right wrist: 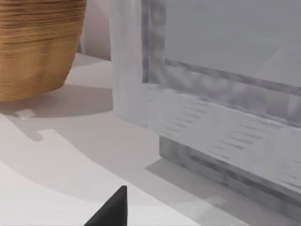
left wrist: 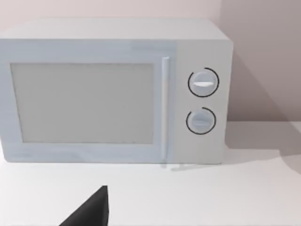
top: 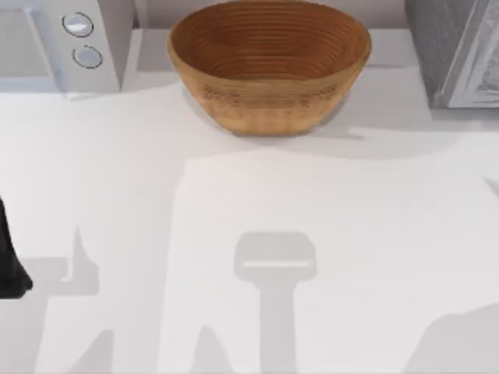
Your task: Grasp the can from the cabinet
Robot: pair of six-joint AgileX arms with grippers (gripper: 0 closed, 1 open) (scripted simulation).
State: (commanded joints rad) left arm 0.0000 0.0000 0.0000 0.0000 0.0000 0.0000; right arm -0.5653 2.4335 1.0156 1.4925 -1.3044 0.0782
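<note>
1. The left arm [top: 9,261] sits at the table's [top: 257,202] left edge; I cannot tell its grip state.
2. A black fingertip [left wrist: 91,209] faces the microwave [left wrist: 113,92], well apart.
3. The basket [top: 269,66] stands at the back centre — the cabinet [top: 460,51] at back right.
4. The right wrist view looks at the cabinet's front, basket beside it.

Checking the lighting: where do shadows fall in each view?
Top view: grey arm-shaped shadows cross the table below the basket. Left wrist view: faint shadow beside the microwave. Right wrist view: the basket's shadow reaches toward the cabinet.
</note>
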